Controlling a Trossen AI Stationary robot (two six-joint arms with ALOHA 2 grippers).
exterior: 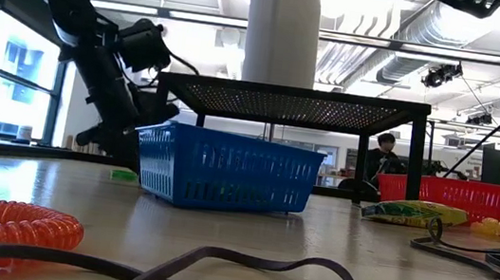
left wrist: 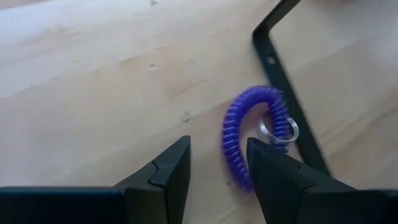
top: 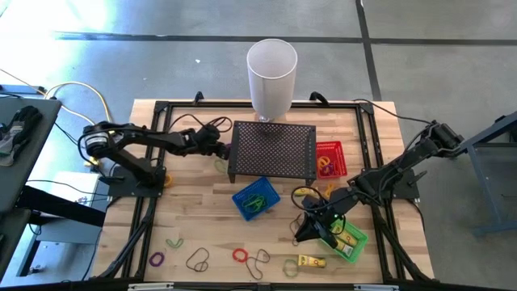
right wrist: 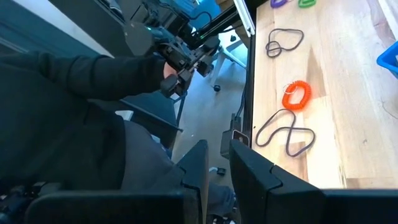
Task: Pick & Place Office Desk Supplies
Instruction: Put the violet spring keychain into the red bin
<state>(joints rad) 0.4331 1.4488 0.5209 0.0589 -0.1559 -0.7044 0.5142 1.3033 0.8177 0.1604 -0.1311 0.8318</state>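
Trouble could start at our left hand (left wrist: 217, 177), which sits low by the left end of the black mesh stand (top: 273, 150) with its fingers partly apart and nothing between them. A purple coil (left wrist: 239, 140) with a small metal ring lies just beside one finger, against a dark bar of the frame (left wrist: 283, 74). If we close from here, we judge the finger may push the coil under that bar instead of trapping it.

Our right hand (right wrist: 216, 165) hangs over the green basket (top: 349, 241) near the tabletop's front right, fingers close together with a narrow gap; we see nothing held.

Other supplies are scattered along the front edge: an orange coil (right wrist: 296, 95), dark loops (right wrist: 285, 132), a yellow piece (top: 312, 261). Some already sit in the blue basket (top: 256, 199) and red basket (top: 330, 158).
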